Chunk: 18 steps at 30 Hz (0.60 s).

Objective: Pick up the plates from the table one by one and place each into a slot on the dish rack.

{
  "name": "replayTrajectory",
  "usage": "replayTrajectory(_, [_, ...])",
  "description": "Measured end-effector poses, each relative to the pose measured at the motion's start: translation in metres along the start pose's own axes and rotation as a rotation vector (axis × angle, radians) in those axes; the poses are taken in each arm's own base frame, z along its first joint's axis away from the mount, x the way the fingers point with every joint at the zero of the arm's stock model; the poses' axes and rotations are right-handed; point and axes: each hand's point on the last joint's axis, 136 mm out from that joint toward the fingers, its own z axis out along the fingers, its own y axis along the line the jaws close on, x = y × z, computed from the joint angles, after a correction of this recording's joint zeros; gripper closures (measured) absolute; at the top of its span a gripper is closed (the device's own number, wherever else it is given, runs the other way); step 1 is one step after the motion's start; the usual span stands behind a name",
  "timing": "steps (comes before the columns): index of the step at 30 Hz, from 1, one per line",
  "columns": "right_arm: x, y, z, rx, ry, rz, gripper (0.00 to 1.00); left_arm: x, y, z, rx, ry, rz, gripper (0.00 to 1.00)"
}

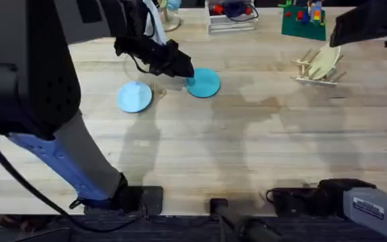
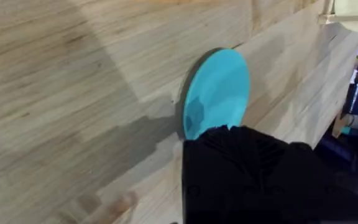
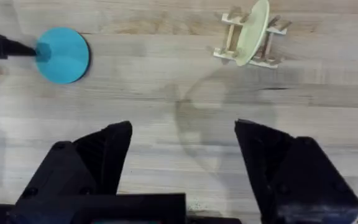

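A teal plate [image 1: 205, 83] lies on the table [image 1: 247, 148] left of centre, and my left gripper [image 1: 182, 69] is shut on its left edge. In the left wrist view a black finger [image 2: 247, 174] covers the near rim of the teal plate [image 2: 219, 87]. A pale sky-blue plate [image 1: 134, 96] rests flat further left. The dish rack [image 1: 318, 68] stands at the far right. My right gripper [image 1: 365, 27] hovers above and behind it, open with nothing between its fingers [image 3: 98, 162]. Its wrist view looks down on the dish rack [image 3: 232, 40] and the teal plate [image 3: 63, 55].
A cream plate [image 1: 322, 62] stands upright in the rack. Along the back edge sit a white tray [image 1: 230, 19] and a green board with coloured pieces [image 1: 303, 20]. Bare wood stretches between the plates and the rack.
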Motion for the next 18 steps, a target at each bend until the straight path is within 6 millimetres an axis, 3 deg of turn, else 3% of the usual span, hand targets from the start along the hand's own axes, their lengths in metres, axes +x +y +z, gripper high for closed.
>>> replayTrajectory(6, [0.0,0.0,0.0,0.0,0.0,0.0,0.007,-0.002,0.0,0.002,0.008,-0.006,0.007,0.959])
replayTrajectory(12, [0.0,0.0,0.0,0.0,0.001,0.0,0.007,-0.001,0.021,0.024,0.022,0.023,-0.036,0.959])
replayTrajectory(18, [0.002,0.0,0.0,0.0,0.007,0.0,0.007,-0.001,0.021,0.031,0.106,0.033,-0.084,0.959])
